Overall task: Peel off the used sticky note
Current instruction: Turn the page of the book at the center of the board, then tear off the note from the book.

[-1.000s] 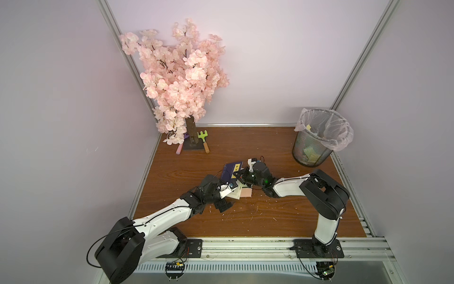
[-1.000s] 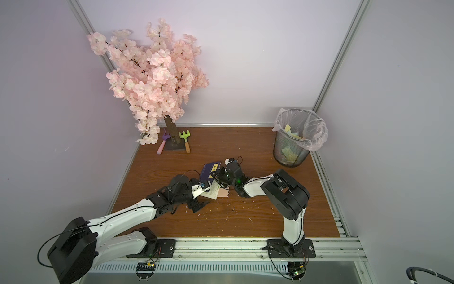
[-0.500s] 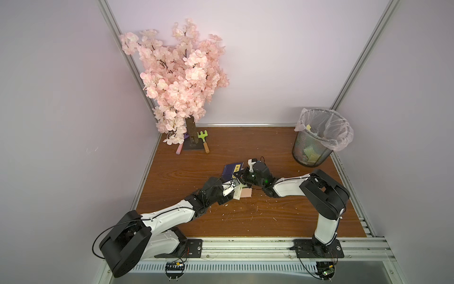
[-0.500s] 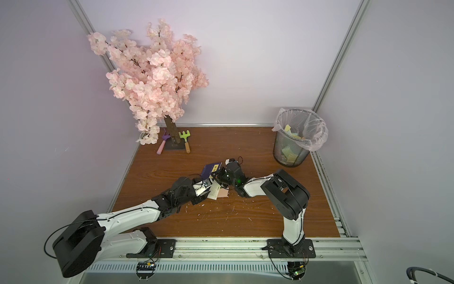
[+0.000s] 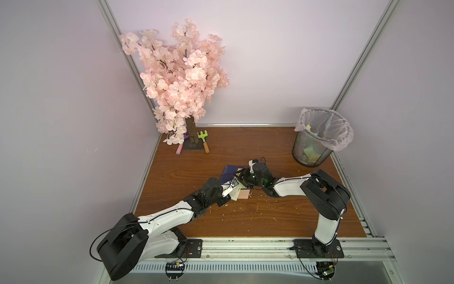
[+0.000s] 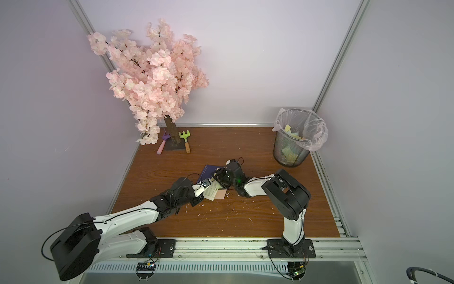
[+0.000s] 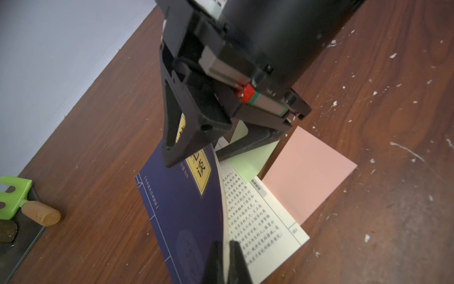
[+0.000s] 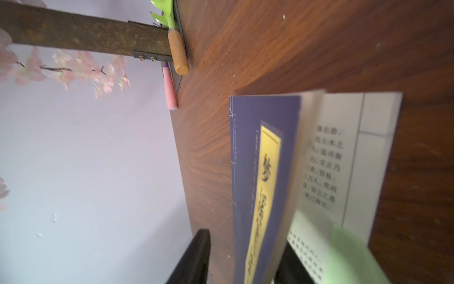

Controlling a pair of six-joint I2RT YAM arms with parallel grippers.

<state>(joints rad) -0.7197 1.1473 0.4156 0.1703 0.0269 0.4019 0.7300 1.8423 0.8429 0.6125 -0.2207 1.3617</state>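
Note:
A dark blue book (image 7: 186,209) lies half open on the table, its cover and front leaves lifted. My left gripper (image 7: 227,248) is shut on the lifted cover's edge. A pale green sticky note (image 7: 248,162) is stuck on the printed page underneath. It also shows in the right wrist view as a green sticky note (image 8: 344,253). My right gripper (image 8: 243,243) is open and straddles the cover (image 8: 258,147) at the other end, with one finger clear of it. In both top views the left gripper (image 5: 234,184) and right gripper (image 5: 242,175) meet over the book (image 6: 208,171).
A pink sticky note (image 7: 307,172) lies flat on the table against the book. A mesh bin (image 5: 317,137) with a plastic liner stands at the back right. At the back left are a blossom tree (image 5: 181,81) and a green toy rake (image 5: 204,140). Paper crumbs dot the wood.
The left gripper has moved in to the book and shut on the lifted cover. The right gripper, shut on the cover before, has opened.

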